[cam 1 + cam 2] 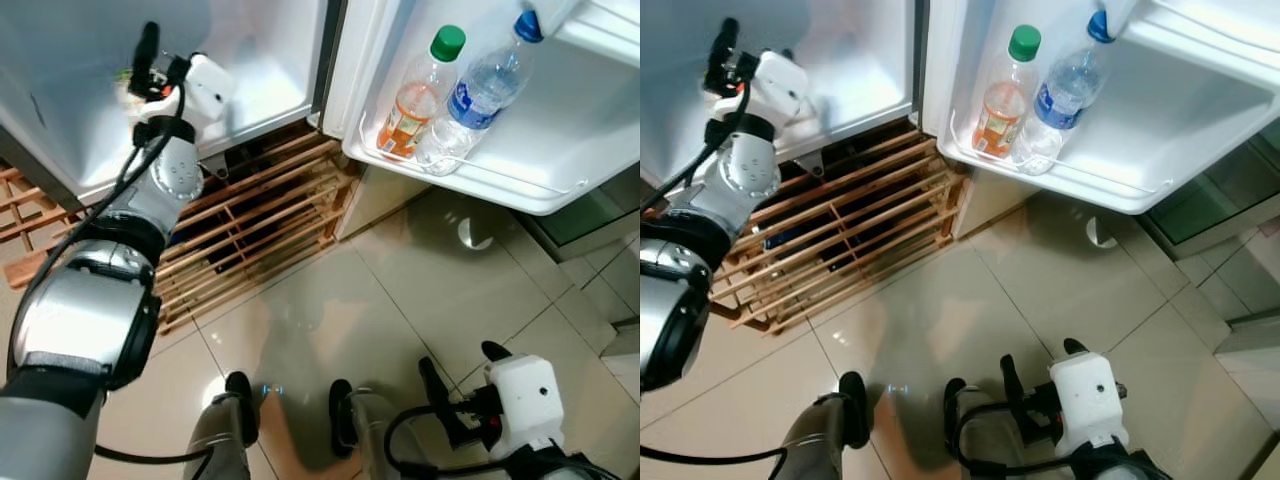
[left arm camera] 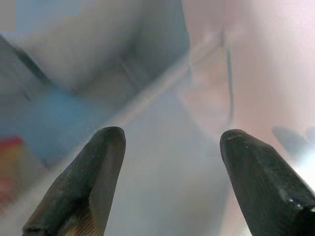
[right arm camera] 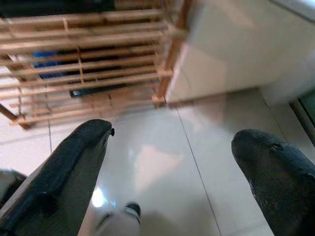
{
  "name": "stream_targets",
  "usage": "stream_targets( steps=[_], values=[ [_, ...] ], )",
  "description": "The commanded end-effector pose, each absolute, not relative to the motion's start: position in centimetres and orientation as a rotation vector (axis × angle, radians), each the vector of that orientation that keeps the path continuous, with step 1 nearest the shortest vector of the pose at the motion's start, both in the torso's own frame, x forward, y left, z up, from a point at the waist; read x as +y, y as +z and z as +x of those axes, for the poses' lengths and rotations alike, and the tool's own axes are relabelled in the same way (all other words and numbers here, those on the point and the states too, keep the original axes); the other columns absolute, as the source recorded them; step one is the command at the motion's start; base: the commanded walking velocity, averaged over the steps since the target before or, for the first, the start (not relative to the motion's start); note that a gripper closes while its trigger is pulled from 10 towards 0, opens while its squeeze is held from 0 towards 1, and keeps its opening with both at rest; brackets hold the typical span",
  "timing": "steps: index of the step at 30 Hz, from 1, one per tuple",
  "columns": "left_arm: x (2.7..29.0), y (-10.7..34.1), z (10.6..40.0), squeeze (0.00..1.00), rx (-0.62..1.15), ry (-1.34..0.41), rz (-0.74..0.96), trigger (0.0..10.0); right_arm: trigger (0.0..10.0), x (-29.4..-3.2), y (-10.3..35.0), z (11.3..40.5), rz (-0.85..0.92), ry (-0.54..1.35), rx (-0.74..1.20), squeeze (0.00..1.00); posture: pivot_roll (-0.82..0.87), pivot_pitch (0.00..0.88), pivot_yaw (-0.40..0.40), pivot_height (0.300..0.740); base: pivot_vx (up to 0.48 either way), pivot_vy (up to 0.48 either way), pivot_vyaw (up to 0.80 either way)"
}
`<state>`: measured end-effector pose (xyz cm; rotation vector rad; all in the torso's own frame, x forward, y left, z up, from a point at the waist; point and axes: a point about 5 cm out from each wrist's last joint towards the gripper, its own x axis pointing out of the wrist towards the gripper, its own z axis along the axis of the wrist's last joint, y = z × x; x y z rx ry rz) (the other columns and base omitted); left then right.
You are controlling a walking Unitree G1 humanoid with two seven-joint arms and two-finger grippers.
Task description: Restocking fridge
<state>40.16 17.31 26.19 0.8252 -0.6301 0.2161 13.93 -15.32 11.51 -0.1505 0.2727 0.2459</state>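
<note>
The left gripper (image 2: 167, 182) is seen raised inside the open fridge compartment (image 1: 262, 88), its two black fingers spread wide with nothing between them; blurred shelf edges and a red and blue patch are made out beyond the fingers, too soft to be named. The right gripper (image 3: 172, 177) is held low beside the robot's legs, its fingers likewise spread and empty, pointed at the pale tiled floor (image 1: 400, 300).

On the door shelf (image 1: 520, 185) of the fridge door, two bottles are stood at its left end, touching each other: an orange drink bottle with a green cap (image 1: 418, 95) against the left corner, and a water bottle with a blue cap and blue label (image 1: 478, 95) just beside it, tilted. The rest of that shelf is bare. A wooden slatted rack (image 1: 250, 220) lies under the fridge.

Restocking is judged partly done: two bottles are placed, neither gripper carries an item, and a colourful packet is partly seen behind the left gripper in the fridge, but what remains cannot be told.
</note>
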Motion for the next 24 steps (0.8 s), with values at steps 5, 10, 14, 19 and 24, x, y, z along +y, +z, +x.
stream_targets(
  steps=[5,10,14,19,24],
  values=[
    [17.2,28.3,39.1,0.0,-0.814,0.232,0.79,10.0,10.0,-15.2,10.4,15.1,-0.152,0.237,0.275,0.02,-0.33,0.193,-0.037,0.727,0.0,0.0,0.0],
    [17.1,27.5,39.0,0.0,-0.762,0.186,0.681,10.0,10.0,-15.0,10.2,16.1,-0.15,0.233,0.251,0.01,-0.29,0.124,-0.004,0.727,0.0,0.0,0.0],
    [15.1,22.6,37.3,0.0,-0.58,-0.025,0.393,10.0,10.0,-14.9,10.3,19.1,-0.133,0.199,0.175,0.02,-0.22,0.04,0.019,0.727,0.0,0.0,0.0],
    [13.7,18.6,33.7,0.0,-0.456,-0.142,0.29,10.0,10.0,-15.5,9.8,21.9,-0.067,0.146,0.141,0.01,-0.15,0.0,0.033,0.727,0.0,0.0,0.0],
    [14.0,16.8,33.0,0.0,-0.375,-0.144,0.228,10.0,10.0,-15.9,9.8,24.2,-0.041,0.113,0.113,0.01,-0.11,0.0,0.045,0.727,0.0,0.0,0.0]
  ],
)
